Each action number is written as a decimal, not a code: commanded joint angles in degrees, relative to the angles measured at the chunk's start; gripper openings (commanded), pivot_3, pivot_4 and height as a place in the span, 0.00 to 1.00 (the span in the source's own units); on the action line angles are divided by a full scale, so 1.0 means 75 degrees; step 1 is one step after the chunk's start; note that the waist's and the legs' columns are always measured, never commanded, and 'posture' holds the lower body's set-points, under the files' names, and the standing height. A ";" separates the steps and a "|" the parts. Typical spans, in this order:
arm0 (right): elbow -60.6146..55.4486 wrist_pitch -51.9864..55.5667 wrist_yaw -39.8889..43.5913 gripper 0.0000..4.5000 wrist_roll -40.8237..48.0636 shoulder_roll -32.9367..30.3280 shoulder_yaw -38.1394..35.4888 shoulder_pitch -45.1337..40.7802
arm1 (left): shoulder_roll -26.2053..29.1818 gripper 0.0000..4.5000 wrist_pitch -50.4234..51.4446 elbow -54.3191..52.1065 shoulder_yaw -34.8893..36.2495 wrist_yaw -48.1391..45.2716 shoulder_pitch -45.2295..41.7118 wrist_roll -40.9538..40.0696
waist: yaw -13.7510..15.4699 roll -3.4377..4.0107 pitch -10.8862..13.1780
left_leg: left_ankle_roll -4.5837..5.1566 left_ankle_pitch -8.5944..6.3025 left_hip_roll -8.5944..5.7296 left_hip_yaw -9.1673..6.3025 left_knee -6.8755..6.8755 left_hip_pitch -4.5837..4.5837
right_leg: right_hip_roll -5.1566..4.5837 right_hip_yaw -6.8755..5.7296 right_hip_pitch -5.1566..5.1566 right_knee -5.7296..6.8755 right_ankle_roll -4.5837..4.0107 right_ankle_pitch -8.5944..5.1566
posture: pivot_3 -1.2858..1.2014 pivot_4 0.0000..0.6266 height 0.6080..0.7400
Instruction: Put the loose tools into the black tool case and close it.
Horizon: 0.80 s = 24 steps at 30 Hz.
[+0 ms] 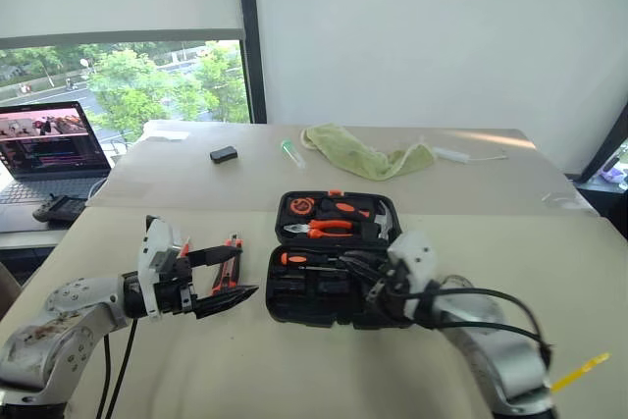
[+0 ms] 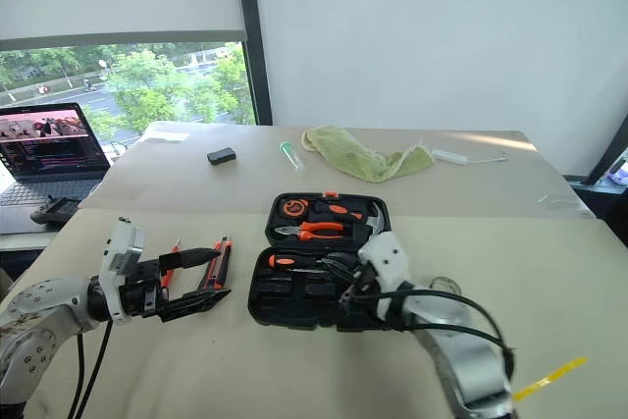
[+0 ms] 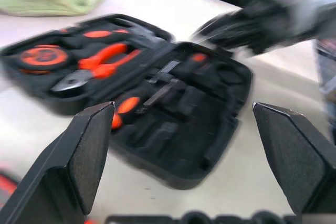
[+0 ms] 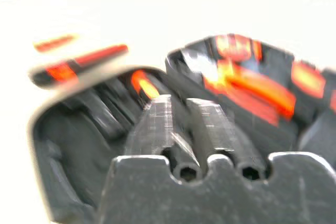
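Loose tools (image 2: 221, 260) just beyond left gripper (image 2: 206, 278), long axes running near-far, left of case (image 2: 314, 262). Left jaws wide open, empty. Right gripper (image 1: 365, 270) over case, jaws unclear.

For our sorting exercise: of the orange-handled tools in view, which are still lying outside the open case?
The ones on the table beside the left gripper: the loose tools left of the black tool case. The pliers already sit in a recess.

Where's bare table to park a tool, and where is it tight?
Free: the near table between the arms, and the stretch right of the black tool case. Also between case and green cloth. Tight: the gap left of the case, with loose tools and the open left gripper.
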 commanded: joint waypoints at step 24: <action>-0.2134 -0.0559 0.1730 0.99 0.2473 -0.3013 -0.2753 0.2007 | -0.0660 1.00 0.7850 0.1983 -0.1380 0.7343 -0.4820 0.2000 | 0.0143 -0.0077 0.0044 | -0.0009 0.0007 -0.0031 -0.0008 0.0008 0.0008 | -0.0005 0.0021 0.0008 0.0013 0.0029 0.0008 | 0.52 0.24 1.00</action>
